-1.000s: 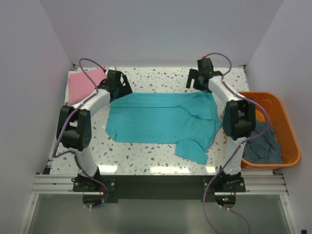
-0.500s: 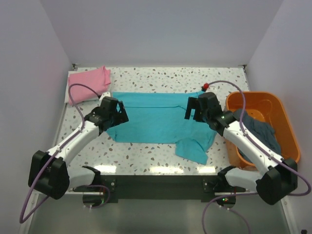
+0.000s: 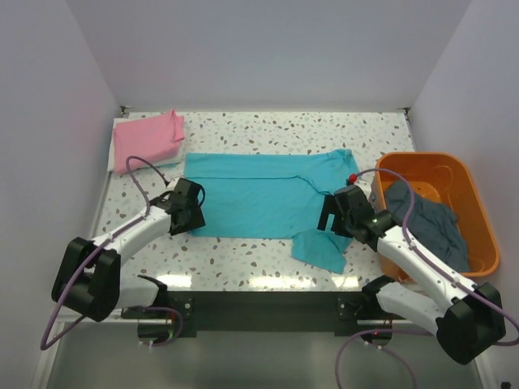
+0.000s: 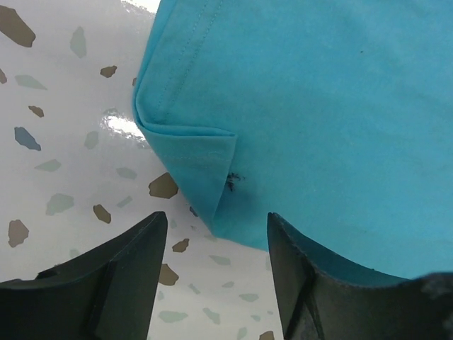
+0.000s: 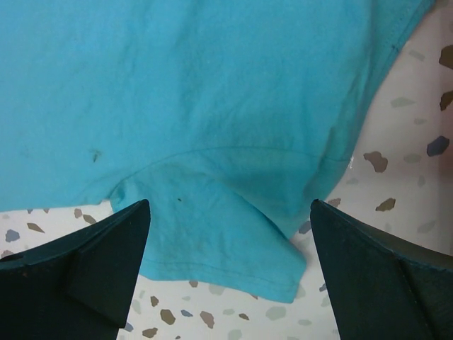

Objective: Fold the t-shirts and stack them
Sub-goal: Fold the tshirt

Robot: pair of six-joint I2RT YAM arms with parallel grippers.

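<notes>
my left gripper (image 3: 187, 209) is low over the tabletop (image 3: 268, 130), at the near left corner of the turquoise t-shirt (image 3: 251, 194). in the left wrist view its jaws stand partly apart with nothing pinched. a small turned-over flap of the shirt's hem lies just ahead of the tips and in the gap between them. the left finger (image 4: 120, 276) is over bare speckled surface and the right finger (image 4: 318, 283) overlaps the shirt's edge. i cannot tell whether either finger touches the cloth.

my right gripper (image 3: 332, 212) is at the shirt's near right side, jaws spread wide and holding nothing. from the right wrist camera the short sleeve (image 5: 212, 234) lies between the two fingers and just ahead of them. the shirt's body fills the view beyond, and bare tabletop shows off to the right of the right finger (image 5: 382, 276).

the turquoise shirt lies spread flat between the two grippers, with the sleeve poking out towards the near edge beside the right one.

the pink t-shirt (image 3: 146, 139) is folded, well ahead of the left gripper and off to its left. the dark grey-blue t-shirt (image 3: 426, 219) is bunched up in the orange tub (image 3: 430, 156), just to the right of the right gripper, with cloth reaching the tub wall nearest that gripper.
</notes>
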